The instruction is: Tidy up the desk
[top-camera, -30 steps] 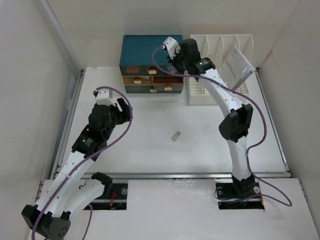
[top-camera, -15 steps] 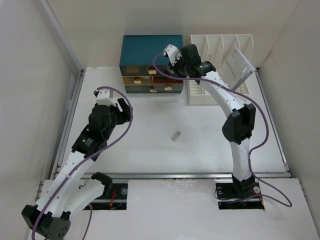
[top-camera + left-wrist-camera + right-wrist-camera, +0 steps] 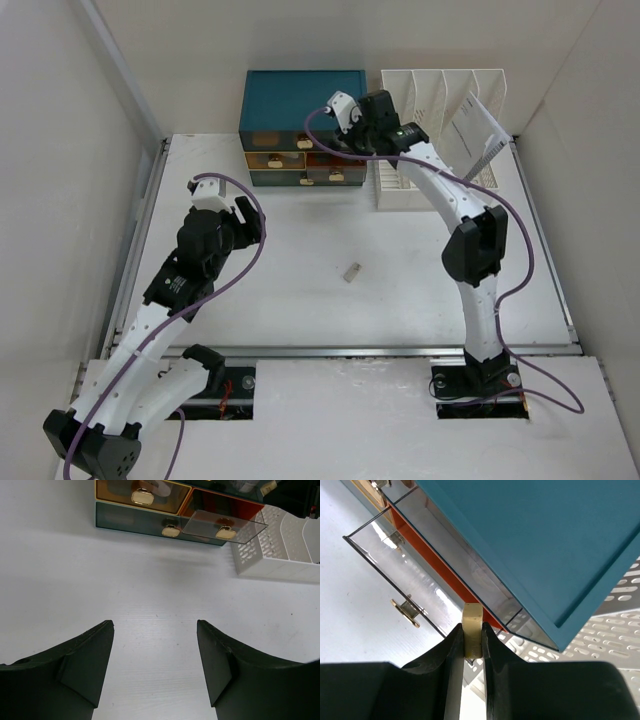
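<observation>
White desk (image 3: 300, 310) fills most of the overhead view, lying flat under both arms, with its metal rail (image 3: 400, 350) along the near long edge, just ahead of the arm bases. At the far edge we see a teal drawer box (image 3: 300, 95), and just beside it on the right a white slotted file rack (image 3: 425, 190) with a sheet of paper (image 3: 478, 128) leaning in it.

The right gripper (image 3: 472, 636) is up at the front of the drawer box, and its jaws are clenched on a small tan block (image 3: 472, 622), which stands upright between the fingertips. Right below it in the wrist view is a clear drawer (image 3: 395, 570) with an orange inside, pulled out from the right side of the box; its gold handle (image 3: 225, 531) shows in the left wrist view. The yellow drawer (image 3: 142, 492) to its left is pushed in.

The left gripper (image 3: 154, 627) hangs over a bare part of the desk, well short of the box, its jaws spread apart and holding nothing.

A small pale piece (image 3: 351, 272) lies alone near the middle of the desk, between the two arms and apart from both. We cannot tell what it is.
</observation>
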You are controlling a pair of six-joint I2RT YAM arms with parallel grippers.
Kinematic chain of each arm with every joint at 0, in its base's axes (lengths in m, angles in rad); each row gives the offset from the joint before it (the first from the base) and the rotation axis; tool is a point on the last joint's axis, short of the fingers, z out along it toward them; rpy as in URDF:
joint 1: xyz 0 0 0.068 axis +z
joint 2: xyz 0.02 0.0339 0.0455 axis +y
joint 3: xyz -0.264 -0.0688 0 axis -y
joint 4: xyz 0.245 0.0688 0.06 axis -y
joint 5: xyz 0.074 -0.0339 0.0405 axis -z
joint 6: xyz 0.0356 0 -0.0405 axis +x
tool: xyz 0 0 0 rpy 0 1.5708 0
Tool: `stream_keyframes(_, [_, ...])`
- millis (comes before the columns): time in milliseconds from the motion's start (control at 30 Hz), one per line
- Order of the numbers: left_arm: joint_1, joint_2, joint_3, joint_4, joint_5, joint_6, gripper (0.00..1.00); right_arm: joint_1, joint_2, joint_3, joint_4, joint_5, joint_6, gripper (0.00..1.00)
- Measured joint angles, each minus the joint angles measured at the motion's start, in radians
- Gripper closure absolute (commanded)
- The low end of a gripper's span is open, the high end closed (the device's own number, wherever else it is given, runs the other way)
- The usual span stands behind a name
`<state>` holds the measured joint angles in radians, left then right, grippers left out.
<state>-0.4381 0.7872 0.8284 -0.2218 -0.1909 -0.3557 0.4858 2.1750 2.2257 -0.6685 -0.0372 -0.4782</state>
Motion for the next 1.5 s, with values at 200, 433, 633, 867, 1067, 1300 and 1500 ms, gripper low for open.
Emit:
stream_keyframes(200, [0.0, 0.0, 0.0, 0.0, 0.0, 0.0, 0.35, 0.0, 0.024, 0.005, 0.0, 0.0, 0.0, 0.82])
stream_keyframes(433, [0.0, 0.0, 0.0, 0.0, 0.0, 0.0, 0.35, 0.0, 0.051, 0.005, 0.001, 0.001, 0.006, 0.74])
stream_keyframes(633, [0.0, 0.0, 0.0, 0.0, 0.0, 0.0, 0.35, 0.0, 0.061, 0.005, 0.003, 0.004, 0.008, 0.71])
stream_keyframes(867, [0.0, 0.0, 0.0, 0.0, 0.0, 0.0, 0.35, 0.0, 0.063, 0.005, 0.005, 0.007, 0.008, 0.66])
stream_keyframes(1067, [0.0, 0.0, 0.0, 0.0, 0.006, 0.0, 0.35, 0.001, 0.054, -0.011, 0.017, -0.003, 0.012, 0.65])
stream_keyframes(1300, [0.001, 0.04, -0.004, 0.028, 0.121, 0.0, 0.38, 0.014, -0.149, -0.223, 0.029, -0.036, 0.015, 0.64])
stream_keyframes(1500, [0.001, 0.155, -0.01, 0.089, 0.339, -0.005, 0.46, 0.019, -0.472, -0.491, 0.058, -0.141, -0.005, 0.62])
